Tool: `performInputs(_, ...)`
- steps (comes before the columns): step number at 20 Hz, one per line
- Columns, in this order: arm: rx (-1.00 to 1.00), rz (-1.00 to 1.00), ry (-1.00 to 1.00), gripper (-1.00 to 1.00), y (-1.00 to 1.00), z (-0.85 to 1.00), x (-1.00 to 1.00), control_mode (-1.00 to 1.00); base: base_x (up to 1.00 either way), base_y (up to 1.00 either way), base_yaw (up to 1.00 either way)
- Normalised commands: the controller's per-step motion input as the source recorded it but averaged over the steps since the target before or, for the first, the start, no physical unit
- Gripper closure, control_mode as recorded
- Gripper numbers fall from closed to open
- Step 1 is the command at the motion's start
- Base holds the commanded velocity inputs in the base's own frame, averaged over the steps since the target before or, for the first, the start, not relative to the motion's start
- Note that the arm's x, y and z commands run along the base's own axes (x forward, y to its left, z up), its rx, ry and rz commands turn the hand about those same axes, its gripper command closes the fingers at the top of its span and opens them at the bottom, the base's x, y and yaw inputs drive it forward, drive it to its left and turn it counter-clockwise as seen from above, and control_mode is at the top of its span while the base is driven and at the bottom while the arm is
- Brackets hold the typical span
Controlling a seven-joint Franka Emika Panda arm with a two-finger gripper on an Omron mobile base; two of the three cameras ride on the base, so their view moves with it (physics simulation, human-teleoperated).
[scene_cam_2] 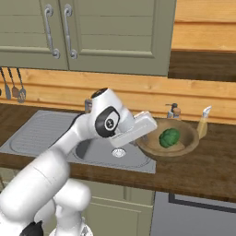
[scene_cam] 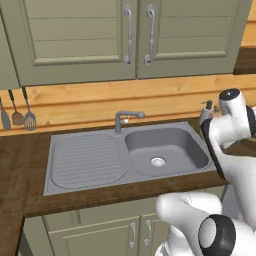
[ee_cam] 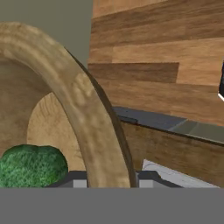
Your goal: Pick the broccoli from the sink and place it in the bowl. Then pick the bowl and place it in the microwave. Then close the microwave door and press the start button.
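— Where do we have the fingers (ee_cam: pixel 76 179) now?
— One on each side of the bowl (scene_cam_2: pixel 183 133) rim, as the hand view shows it: the wooden rim runs down between the two dark tips, so we read the gripper (ee_cam: pixel 109 180) as clamped on the bowl's near edge. From the right base view the hand reaches to that same edge, though the tips themselves are hidden behind the hand.
— And the broccoli (scene_cam_2: pixel 169 138)?
— Lying inside the bowl, on the counter (scene_cam_2: pixel 203 170) just right of the sink (scene_cam: pixel 165 150). The basin holds nothing but its drain.
— So the first step is done?
— We judge so. The bowl seems to sit on the counter, not yet lifted. Carrying it to the microwave, shutting the door and pressing start are all left.
— What can't we make out?
— Whether the bowl's base has left the wood. Two small bottles (scene_cam_2: pixel 174 111) stand behind the bowl, near its far rim.
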Motion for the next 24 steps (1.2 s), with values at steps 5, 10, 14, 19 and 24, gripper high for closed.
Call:
performInputs(5,0.08,0.22,0.07,1.0,0.95,1.0,-0.42,-1.0,0.0,0.0,0.0)
performInputs(10,0.0,0.21,0.0,1.0,1.0,1.0,-0.25,-1.0,0.0,0.0,0.0)
performInputs(14,0.1,0.21,0.0,1.0,0.87,0.58,-0.46,-1.0,0.0,0.0,0.0)
performInputs(19,0.12,0.23,0.0,1.0,0.65,0.16,-0.4,-1.0,0.0,0.0,0.0)
performInputs(24,0.0,0.04,0.02,1.0,0.25,0.0,-0.19,1.0,-0.2,0.05,0.0)
